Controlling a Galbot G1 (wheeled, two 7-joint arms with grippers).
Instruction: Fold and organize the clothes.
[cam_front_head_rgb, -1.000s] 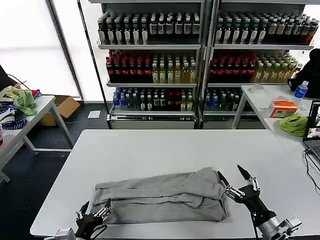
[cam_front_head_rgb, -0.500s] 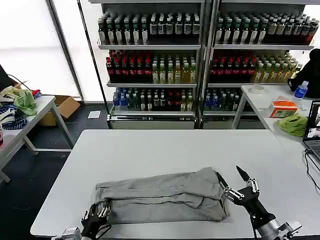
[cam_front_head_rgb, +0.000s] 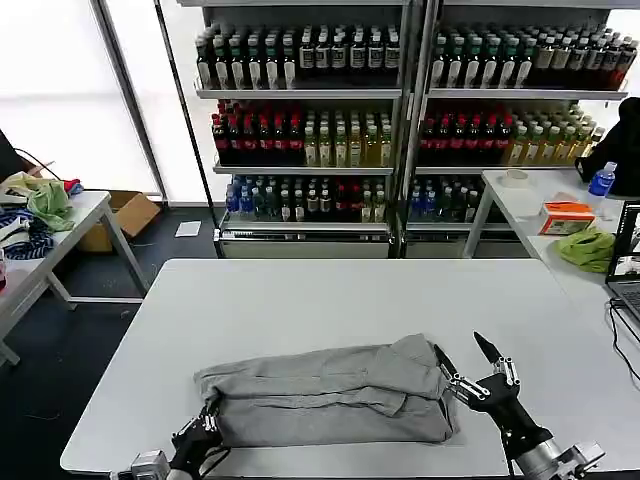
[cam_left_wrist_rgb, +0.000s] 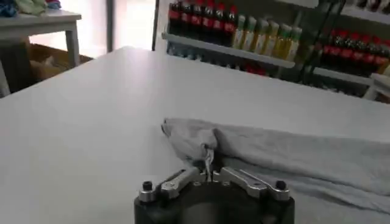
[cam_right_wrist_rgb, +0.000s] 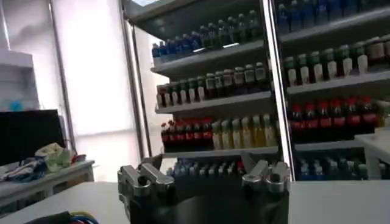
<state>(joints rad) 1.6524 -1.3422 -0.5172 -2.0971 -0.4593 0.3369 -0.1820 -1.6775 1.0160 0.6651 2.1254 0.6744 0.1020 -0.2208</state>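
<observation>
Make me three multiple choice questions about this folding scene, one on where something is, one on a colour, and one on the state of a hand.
1. Where does the folded shirt lie?
A. near the table's front edge
B. on the shelf
C. on the floor

2. What colour is the shirt?
A. bright green
B. light grey
C. dark blue

3. What is the left hand doing?
A. hanging open above the table
B. shut on the shirt's corner
C. holding a bottle

Answers:
1 A, the head view shows it flat on the white table close to the robot.
2 B, its cloth is plain light grey.
3 B, the left wrist view shows the fingers pinching the cloth; the right hand stands open beside the shirt's other end.
</observation>
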